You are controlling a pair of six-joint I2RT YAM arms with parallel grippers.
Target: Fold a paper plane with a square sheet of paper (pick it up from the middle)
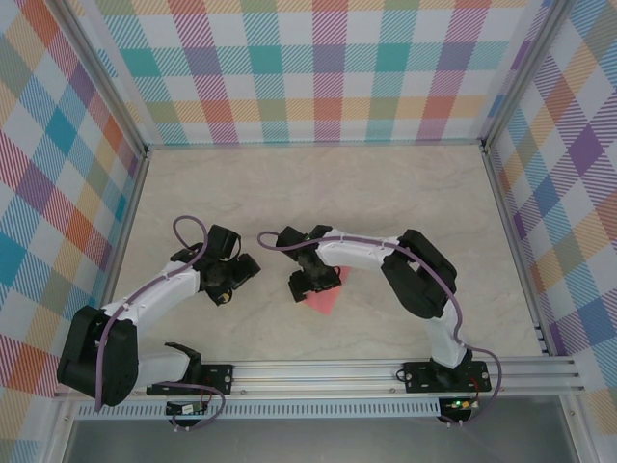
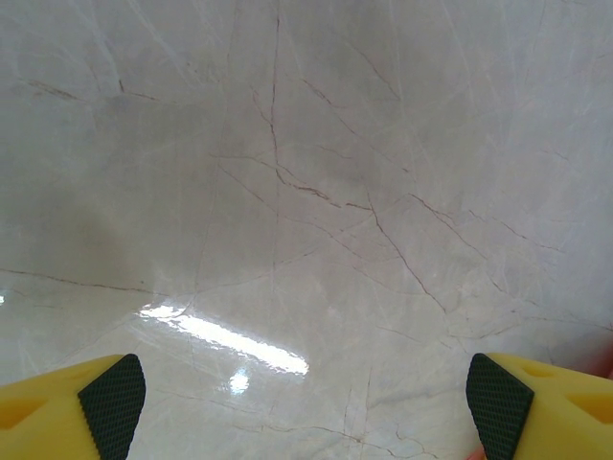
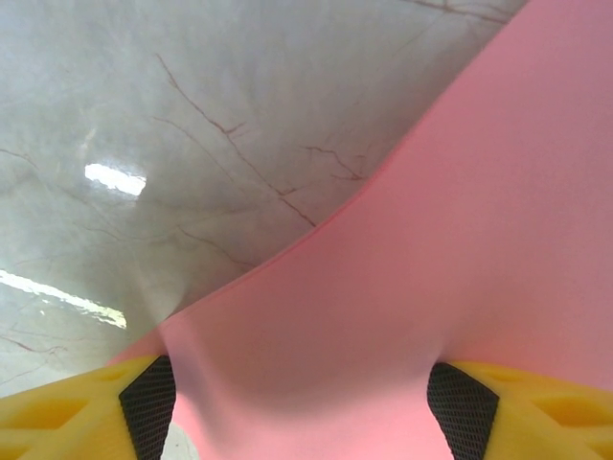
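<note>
Top external view: right tool down on the pink sheet, left tool over bare bench

From above and behind the arms, the sheet of paper [image 1: 326, 301] lies on the marbled bench [image 1: 386, 193], a little right of the middle and towards the near edge. Most of it is covered by the right tool [image 1: 313, 283], which is lowered onto it. What shows is a salmon-pink pointed corner sticking out on the near side, and a thin strip of pink on the right of the wrist.

The right wrist camera looks down between the yellow fingers. Their black pads [image 3: 151, 402] stand wide apart. The sheet rises in a smooth hump between them, reaching from one pad to the other. Its free edge runs diagonally up towards the far right, and bare bench shows on the left. The jaws are apart with paper between them, and I cannot make out a firm clamp.

The left tool [image 1: 227, 289] hangs just left of the right one, close to it but apart, and off the paper. In its own camera the two pads [image 2: 113, 402] sit at the bottom corners, spread wide. Between them is veined bench surface with a streak of glare, and nothing is held.

Bright checked walls [image 1: 328, 68] close off the bench on the left, far and right sides. A metal rail [image 1: 328, 371] at the near edge carries both arm bases.
</note>
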